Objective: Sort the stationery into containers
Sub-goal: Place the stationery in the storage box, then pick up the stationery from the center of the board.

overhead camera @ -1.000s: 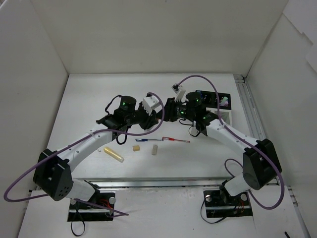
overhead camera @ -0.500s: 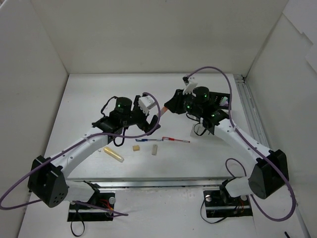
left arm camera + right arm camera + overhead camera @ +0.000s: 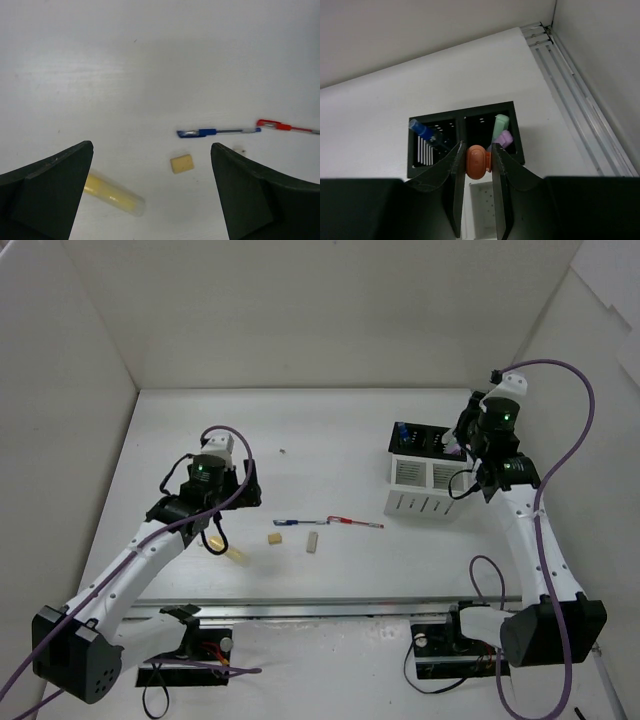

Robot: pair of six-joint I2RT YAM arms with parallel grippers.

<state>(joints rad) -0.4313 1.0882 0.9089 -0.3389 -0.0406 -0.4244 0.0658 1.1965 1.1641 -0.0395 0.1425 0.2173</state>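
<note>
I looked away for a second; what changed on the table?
Both arms parted from the centre: right gripper carried the orange marker right, over the containers; left gripper swung back left, open, near the yellow marker. Pens and erasers stayed put.

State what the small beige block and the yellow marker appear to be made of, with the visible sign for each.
The beige block is probably rubber, matte: no glare, softly rounded corners. The yellow marker is probably plastic, smooth: one end looks clear, with a faint sheen.
</note>
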